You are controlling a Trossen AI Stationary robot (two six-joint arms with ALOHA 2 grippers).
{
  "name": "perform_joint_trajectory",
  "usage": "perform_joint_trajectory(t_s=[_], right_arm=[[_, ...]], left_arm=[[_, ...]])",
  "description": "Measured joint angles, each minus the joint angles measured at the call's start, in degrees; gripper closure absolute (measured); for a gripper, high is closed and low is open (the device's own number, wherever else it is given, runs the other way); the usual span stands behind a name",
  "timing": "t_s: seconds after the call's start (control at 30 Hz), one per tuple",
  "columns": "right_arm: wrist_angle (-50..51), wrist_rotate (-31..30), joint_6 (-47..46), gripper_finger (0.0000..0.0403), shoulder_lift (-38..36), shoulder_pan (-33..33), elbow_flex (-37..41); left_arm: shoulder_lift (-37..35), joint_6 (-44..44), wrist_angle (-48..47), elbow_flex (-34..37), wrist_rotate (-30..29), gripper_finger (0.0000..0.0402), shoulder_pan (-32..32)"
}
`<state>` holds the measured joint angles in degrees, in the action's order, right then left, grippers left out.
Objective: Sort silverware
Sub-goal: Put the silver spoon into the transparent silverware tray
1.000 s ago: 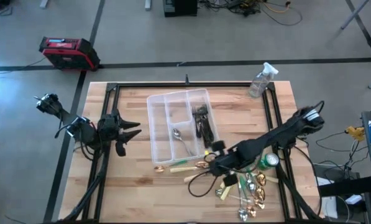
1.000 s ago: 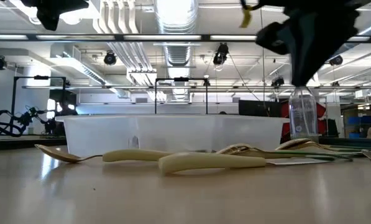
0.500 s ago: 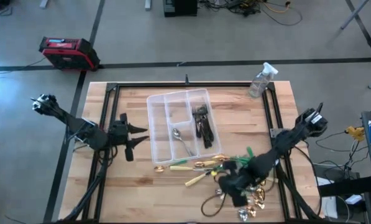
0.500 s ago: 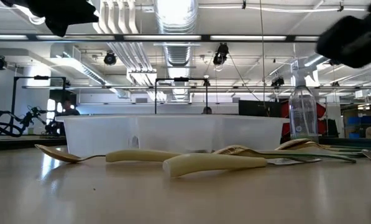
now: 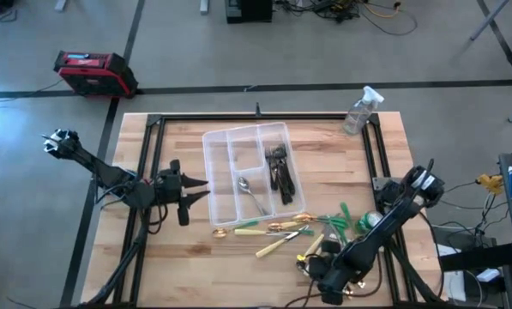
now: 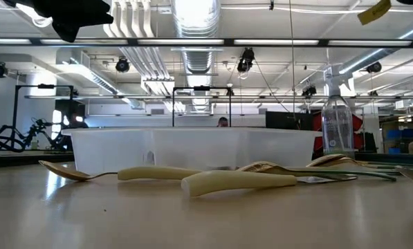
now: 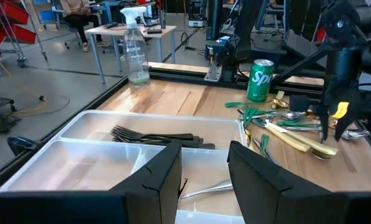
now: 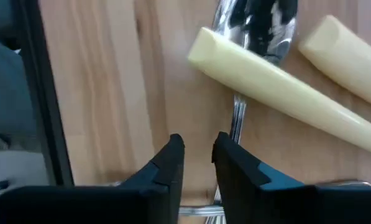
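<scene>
A clear divided tray sits mid-table with dark forks in its right compartment and a silver spoon in the middle one. Loose silverware lies between the tray and the near right edge: gold spoons, cream-handled knives and green-handled pieces. My right gripper is low over the near end of this pile, slightly open. In its wrist view, my right gripper is above bare wood beside a silver spoon and a cream handle. My left gripper hovers open at the tray's left side, and from there my left gripper faces the tray.
A green can stands right of the pile and a clear spray bottle at the far right corner. A black frame runs around the table. A person sits in the room beyond. Bare wood lies along the near left.
My right gripper has moved from the tray's near right corner toward the table's near edge and down, ending low over the near end of the loose pile. My left gripper has moved a little right, toward the tray.
</scene>
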<state>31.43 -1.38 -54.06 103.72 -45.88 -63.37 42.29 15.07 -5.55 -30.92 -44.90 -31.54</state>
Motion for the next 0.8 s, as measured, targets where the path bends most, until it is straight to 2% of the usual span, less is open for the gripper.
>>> perform_joint_trajectory(t_s=[0.17,0.33,0.53,0.63,0.8], right_arm=[[0.1,0.1,-1.1,0.0279,-0.9,0.1,0.0],[0.4,-0.1,-1.9,0.0262,-1.1,0.3,-0.1],[5.8,-4.7,-5.0,0.0268,-1.1,1.3,-0.3],[5.0,-6.3,-4.9,0.0277,-1.1,1.6,-0.1],[0.8,-5.7,-4.5,0.0297,0.6,1.7,0.0]], left_arm=[[0.0,0.9,0.0,0.0,2.7,0.0283,0.0],[0.0,0.5,-0.3,0.0,2.3,0.0283,0.1],[-0.1,0.1,-0.5,0.0,2.0,0.0283,0.3],[-0.1,-0.4,-0.5,0.0,1.9,0.0283,0.6],[-0.4,-1.4,0.0,0.0,1.9,0.0283,1.1]])
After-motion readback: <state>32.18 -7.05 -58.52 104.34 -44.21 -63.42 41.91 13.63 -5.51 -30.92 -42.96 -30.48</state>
